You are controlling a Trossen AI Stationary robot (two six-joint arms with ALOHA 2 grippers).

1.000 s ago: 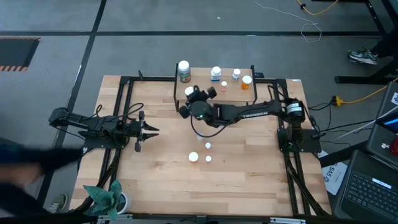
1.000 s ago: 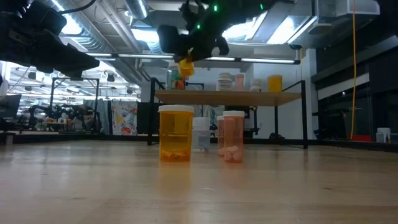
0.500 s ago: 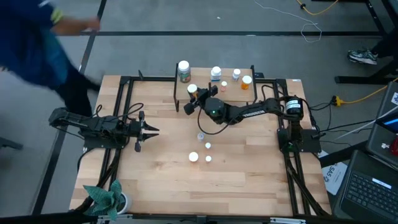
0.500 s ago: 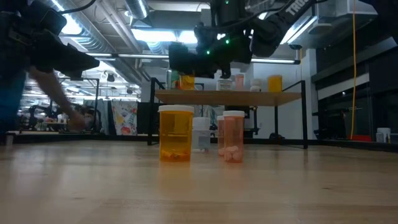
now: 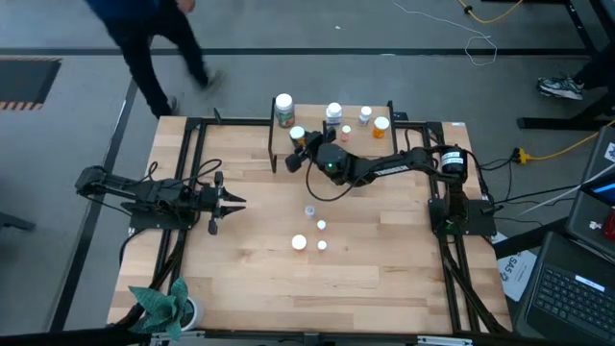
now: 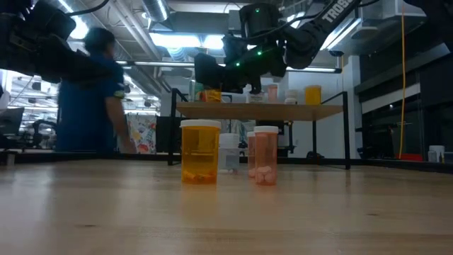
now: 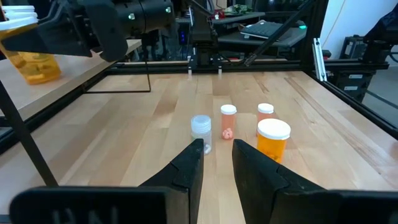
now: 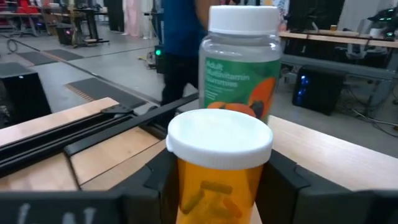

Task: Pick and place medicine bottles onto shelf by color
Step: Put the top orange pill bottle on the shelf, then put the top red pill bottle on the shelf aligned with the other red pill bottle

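Note:
My right gripper is shut on an orange bottle with a white cap at the left end of the light-wood shelf. This bottle also shows in the low view, just over the shelf board. A large bottle with a green and orange label stands on the shelf right behind it. Several more bottles stand on the shelf. Several others stand on the table. My left gripper is open and empty at the table's left. My right gripper pinches the orange bottle's body just below the cap, one finger on each side. The fingers come level from the table's right. The bottle stands upright. Whether its bottom rests on the shelf board, I cannot tell.
On the table a big orange bottle, a clear one and a pinkish one stand near the middle. A person walks on the floor beyond the far left corner. A green potted plant stands at the near left corner.
My right gripper has carried the orange bottle a little toward the far edge and down to the shelf's left end. The bottle has stayed upright. A person has walked past beyond the table's far left.

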